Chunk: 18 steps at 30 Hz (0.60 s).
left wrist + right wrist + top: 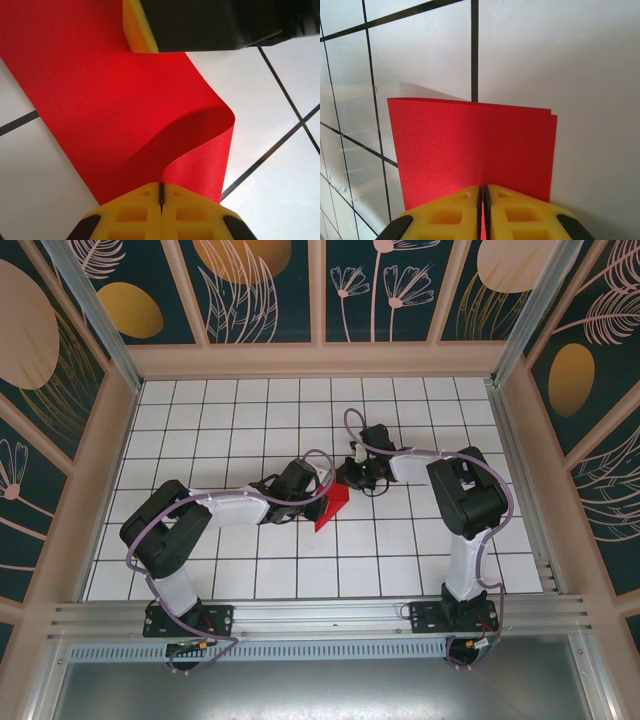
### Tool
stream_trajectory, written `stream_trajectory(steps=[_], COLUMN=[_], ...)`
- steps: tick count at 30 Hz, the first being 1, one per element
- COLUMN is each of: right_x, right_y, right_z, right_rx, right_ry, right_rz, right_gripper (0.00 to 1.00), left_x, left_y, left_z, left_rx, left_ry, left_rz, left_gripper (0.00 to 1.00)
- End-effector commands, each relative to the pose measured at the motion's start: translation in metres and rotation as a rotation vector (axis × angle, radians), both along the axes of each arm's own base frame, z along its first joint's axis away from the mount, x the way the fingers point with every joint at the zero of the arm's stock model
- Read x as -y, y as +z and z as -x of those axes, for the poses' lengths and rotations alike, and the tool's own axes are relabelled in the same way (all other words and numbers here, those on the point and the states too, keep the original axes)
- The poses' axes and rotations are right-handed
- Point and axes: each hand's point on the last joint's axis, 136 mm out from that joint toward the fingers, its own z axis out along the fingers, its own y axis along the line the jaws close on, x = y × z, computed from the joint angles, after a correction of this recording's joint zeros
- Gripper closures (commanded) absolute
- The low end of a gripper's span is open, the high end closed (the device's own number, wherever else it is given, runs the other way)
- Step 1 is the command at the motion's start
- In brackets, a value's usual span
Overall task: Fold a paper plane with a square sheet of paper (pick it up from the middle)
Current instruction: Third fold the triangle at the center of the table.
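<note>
Left end effector, right end effector, tight on red paper.

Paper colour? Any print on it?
Plain bright red, no print. The square sheet of paper shows best in the right wrist view.

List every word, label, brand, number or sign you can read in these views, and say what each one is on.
There is no readable text.
The square sheet of paper is plain red with nothing printed on it.
The left gripper and the right gripper have bare yellow pads with no lettering.
The table has only black grid lines.
The wall panels show leaf and flower patterns and no words.
</note>
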Motion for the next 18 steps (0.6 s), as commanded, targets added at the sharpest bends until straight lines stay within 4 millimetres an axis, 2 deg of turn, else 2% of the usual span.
stream_trajectory(steps=[1, 11, 18], right_x=[0.0043, 0.0056, 0.0071], right_y=[-0.0257, -0.0289, -0.0327], right_z=[0.0144, 0.0160, 0.0173], right_rx=[-0.062, -0.072, -0.078], right_ry=[0.021, 0.015, 0.014], right_rz=[0.072, 0.078, 0.089], right_gripper=[0.85, 0.85, 0.85], left_x=[-0.0050, -0.0092, -0.0139], left_y=[-0.0023, -0.0037, -0.0120], left_z=[-0.0077, -0.0111, -0.0112], left_rx=[-0.002, 0.003, -0.008], left_ry=[0.032, 0.056, 0.070], left_rz=[-0.024, -0.030, -0.065], left_gripper=[1.00, 1.00, 1.00])
